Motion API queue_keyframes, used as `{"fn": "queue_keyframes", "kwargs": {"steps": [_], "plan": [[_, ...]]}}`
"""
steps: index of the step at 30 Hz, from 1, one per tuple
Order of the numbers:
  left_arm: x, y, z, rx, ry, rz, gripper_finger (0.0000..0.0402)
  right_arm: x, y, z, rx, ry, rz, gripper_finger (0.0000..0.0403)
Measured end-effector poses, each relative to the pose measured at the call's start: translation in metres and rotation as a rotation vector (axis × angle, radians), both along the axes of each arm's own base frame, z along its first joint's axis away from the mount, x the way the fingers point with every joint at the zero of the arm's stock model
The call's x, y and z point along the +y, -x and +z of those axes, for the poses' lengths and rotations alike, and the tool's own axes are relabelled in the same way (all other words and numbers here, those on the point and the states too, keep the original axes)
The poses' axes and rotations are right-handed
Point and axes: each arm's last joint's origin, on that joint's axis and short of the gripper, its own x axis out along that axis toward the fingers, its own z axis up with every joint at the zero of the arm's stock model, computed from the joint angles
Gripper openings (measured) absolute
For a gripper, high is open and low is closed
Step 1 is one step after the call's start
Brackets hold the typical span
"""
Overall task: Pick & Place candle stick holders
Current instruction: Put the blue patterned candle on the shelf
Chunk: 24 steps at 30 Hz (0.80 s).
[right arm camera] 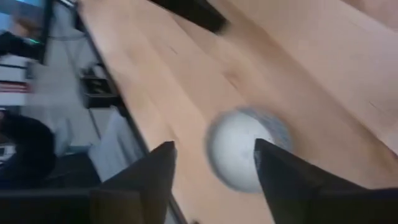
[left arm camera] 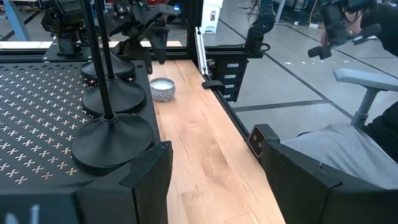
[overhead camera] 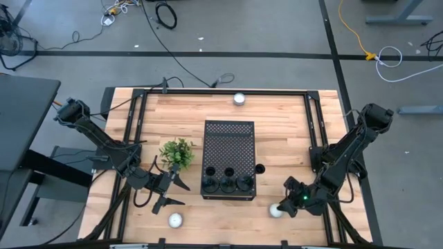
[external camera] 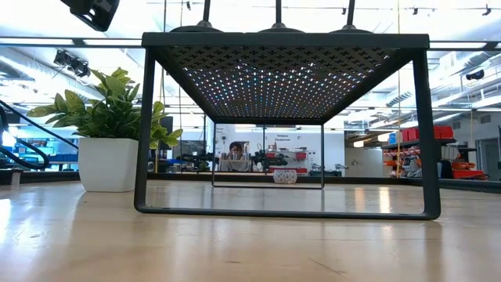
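Three black candle stick holders (overhead camera: 226, 183) stand by their round bases on the near end of the black perforated box (overhead camera: 228, 142); the bases (left arm camera: 113, 140) are in the left part of the left wrist view. The dark round thing at the box's right side is the top cup of one of them. My left gripper (left arm camera: 214, 180) waits open just left of the box's near end, with nothing between its fingers. My right gripper (right arm camera: 214, 168) is open near the table's front right, slanting down, its fingers above a small white candle (right arm camera: 242, 152) that lies on the table. My right gripper has the white candle below its open fingers. One finger (right arm camera: 286, 177) hides the candle's edge (right arm camera: 261, 146).
A potted plant (overhead camera: 176, 152) stands left of the box, close to my left arm. A white candle (overhead camera: 176, 220) lies near the front edge and another (overhead camera: 239, 98) at the far edge. Bare wood lies right of the box. A person sits beyond the table's front edge.
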Motion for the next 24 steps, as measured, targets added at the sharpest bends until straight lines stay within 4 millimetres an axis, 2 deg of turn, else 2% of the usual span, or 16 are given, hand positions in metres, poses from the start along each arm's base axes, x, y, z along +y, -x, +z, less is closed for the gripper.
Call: {"fn": "queue_keyframes", "kwargs": {"steps": [4, 9, 19, 24], "plan": [[0.0, 0.0, 0.0, 0.0, 0.0, 0.0, 0.0248, 0.0031, -0.0041, 0.0058, -0.102, 0.015, 0.012, 0.0264], [0.0, 0.0, -0.0001, 0.0, 0.0, 0.0, 0.0248, 0.0041, -0.0048, 0.0071, -0.124, 0.028, 0.035, 0.0288], [0.0, 0.0, 0.0, 0.0, 0.0, 0.0, 0.0248, 0.0059, -0.0052, 0.0085, -0.13, 0.011, 0.065, 0.0288], [0.0, 0.0, 0.0, 0.0, 0.0, 0.0, 0.0248, 0.0078, -0.0049, 0.0095, -0.153, 0.051, 0.163, 0.0287]]}}
